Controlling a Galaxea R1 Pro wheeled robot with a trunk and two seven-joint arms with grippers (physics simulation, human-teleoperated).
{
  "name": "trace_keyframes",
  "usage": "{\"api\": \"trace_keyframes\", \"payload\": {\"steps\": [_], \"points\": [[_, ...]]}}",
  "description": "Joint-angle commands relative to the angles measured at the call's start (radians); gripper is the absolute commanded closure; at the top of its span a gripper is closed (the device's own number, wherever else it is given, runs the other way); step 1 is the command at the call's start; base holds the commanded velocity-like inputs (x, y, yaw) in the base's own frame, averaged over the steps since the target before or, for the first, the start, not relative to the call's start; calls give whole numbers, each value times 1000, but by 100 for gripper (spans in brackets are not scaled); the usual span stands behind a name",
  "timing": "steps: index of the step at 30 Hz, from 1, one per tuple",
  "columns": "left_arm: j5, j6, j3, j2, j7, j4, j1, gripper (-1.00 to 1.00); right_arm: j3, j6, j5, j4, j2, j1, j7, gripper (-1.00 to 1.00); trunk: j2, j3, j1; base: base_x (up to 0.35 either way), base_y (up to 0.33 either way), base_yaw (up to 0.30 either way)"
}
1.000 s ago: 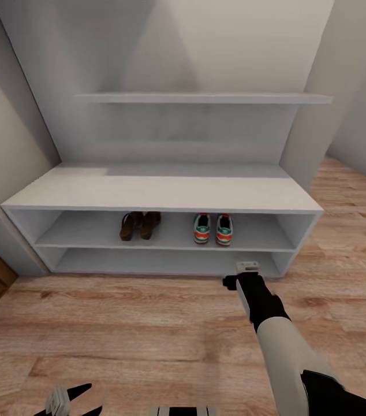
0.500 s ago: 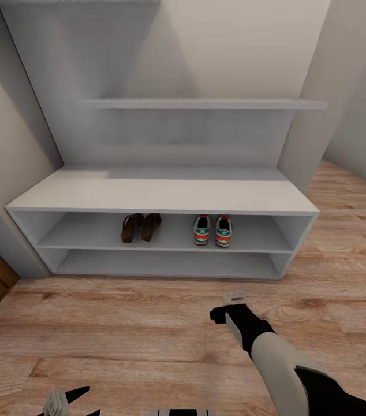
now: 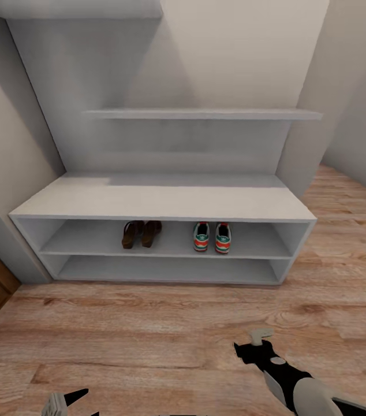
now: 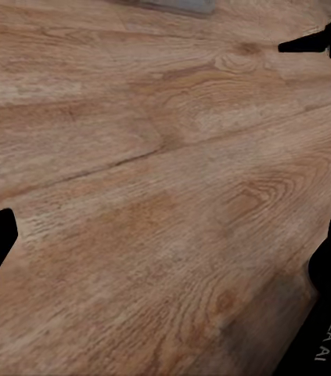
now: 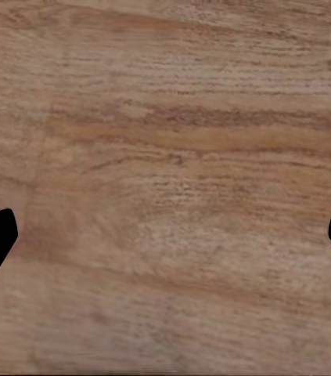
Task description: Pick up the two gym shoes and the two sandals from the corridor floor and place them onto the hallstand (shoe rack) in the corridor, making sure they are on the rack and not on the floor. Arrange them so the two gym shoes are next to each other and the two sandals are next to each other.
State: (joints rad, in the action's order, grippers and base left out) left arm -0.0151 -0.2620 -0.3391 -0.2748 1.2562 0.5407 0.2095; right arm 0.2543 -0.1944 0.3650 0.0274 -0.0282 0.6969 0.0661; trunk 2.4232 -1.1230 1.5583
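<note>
Both gym shoes and both sandals are sitting paired on the hallstand's upper tier. Left gripper and right gripper are hanging spread wide, empty, over the corridor floor.

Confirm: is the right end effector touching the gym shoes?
Apart. Head view shows the right end effector over bare floor, gym shoes up on the hallstand.

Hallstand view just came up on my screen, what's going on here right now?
All four shoes sit on the upper open tier of the hallstand: the two sandals side by side, the two gym shoes side by side to their right. Neither gripper holds anything. The right gripper hangs over bare corridor floor in front of the rack, fingers apart. The left gripper sits low at the robot's left, also open.
</note>
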Motion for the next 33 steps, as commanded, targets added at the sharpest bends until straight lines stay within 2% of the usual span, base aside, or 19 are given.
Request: {"api": "trace_keyframes", "payload": {"steps": [1, 4, 7, 8, 11, 16, 17, 22, 24, 25, 33], "points": [[-2, -5, -3, 0, 3, -1, 1, -100, 8, -19, 6, -1, -10, -7, 22, -100, -7, 3, -4, 0, 0, 0], [-2, -5, -15, 0, 1, -1, 1, -100, 8, -81, 4, -1, -52, -49, 109, -100, -28, 12, -16, 0, 0, 0], [-3, -5, -43, 0, 1, -1, 1, -100, 8, -114, 3, 0, -71, -75, 145, -100, -49, 21, -27, 0, 0, 0], [-7, -5, -88, 1, 0, -1, 0, -100, 8, -165, 2, 0, -88, -109, 168, -100, -56, 24, -31, 0, 0, 0], [-9, -5, -120, 1, -1, -2, 0, -100, 8, -223, 1, 0, -99, -144, 176, -100, -77, 34, -42, 0, 0, 0], [-9, -5, -143, 1, -5, -2, -2, -100, 8, -311, 0, 0, -104, -191, 180, -100, -112, 50, -62, 0, 0, 0], [-8, -5, -168, 1, -29, -3, -6, -100, 8, -355, 0, 0, -105, -223, 180, -100, -119, 53, -65, 0, 0, 0], [-8, -29, -237, 5, -95, -4, -31, -100, 9, -374, -1, 0, -105, -243, 173, -100, -154, 68, -85, 0, 0, 0], [-8, -43, -251, 7, -110, -9, -34, -100, 9, -376, -1, 0, -104, -245, 162, -100, -168, 75, -92, 0, 0, 0], [-6, -57, -264, 11, -147, -44, -37, -100, 9, -377, -1, 0, -103, -248, 138, -100, -175, 78, -96, 0, 0, 0], [-6, -63, -268, 14, -177, -71, -38, -100, 10, -375, -1, 0, -100, -249, 123, -100, -231, 103, -127, 0, 0, 0]]}}
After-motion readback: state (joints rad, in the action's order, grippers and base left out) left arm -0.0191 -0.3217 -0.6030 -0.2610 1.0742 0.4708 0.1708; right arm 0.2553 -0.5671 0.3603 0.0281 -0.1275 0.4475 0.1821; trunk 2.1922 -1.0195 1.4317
